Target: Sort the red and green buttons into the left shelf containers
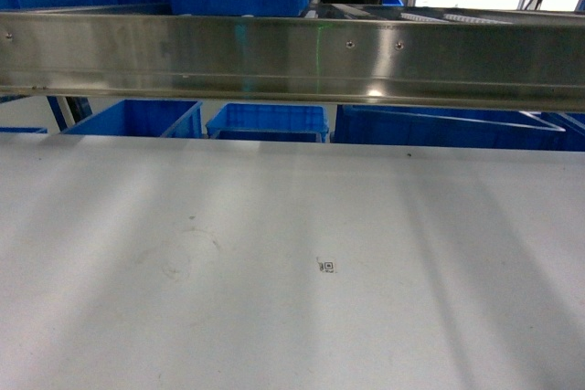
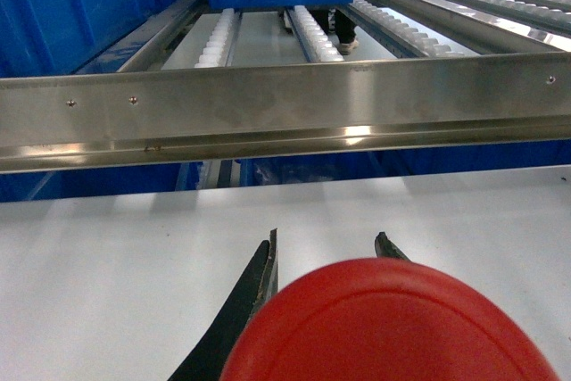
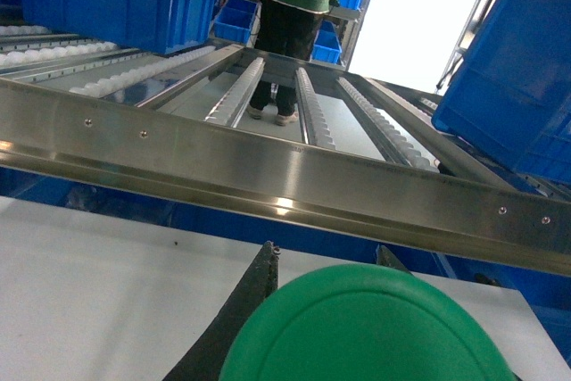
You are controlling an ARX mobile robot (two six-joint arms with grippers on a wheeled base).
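Each arm carries one button, and the wrist views show why: the sorting needs the two colours kept apart until they reach their bins, so one gripper takes one colour. In the left wrist view the red button (image 2: 393, 327) fills the bottom of the picture, its wide cap right under the camera, with the dark fingertips (image 2: 264, 265) of the left gripper (image 2: 328, 252) poking out on either side of it; the jaws stand around the button and look clamped on its body below the cap, though the contact itself is hidden by the cap. The right wrist view matches: the green button (image 3: 370, 327) sits between the fingers of the right gripper (image 3: 328, 260), cap up, apparently gripped the same way. Both buttons ride upright, caps toward the cameras, which I judge keeps them steady for a drop. Ahead of both grippers lies the white table (image 1: 274, 253), then the steel rail (image 1: 292, 52) of the shelf, with blue bins (image 1: 142, 118) behind and below it. In the head view neither gripper nor button shows. The bins lie well beyond the grippers, so the carry is not yet finished.
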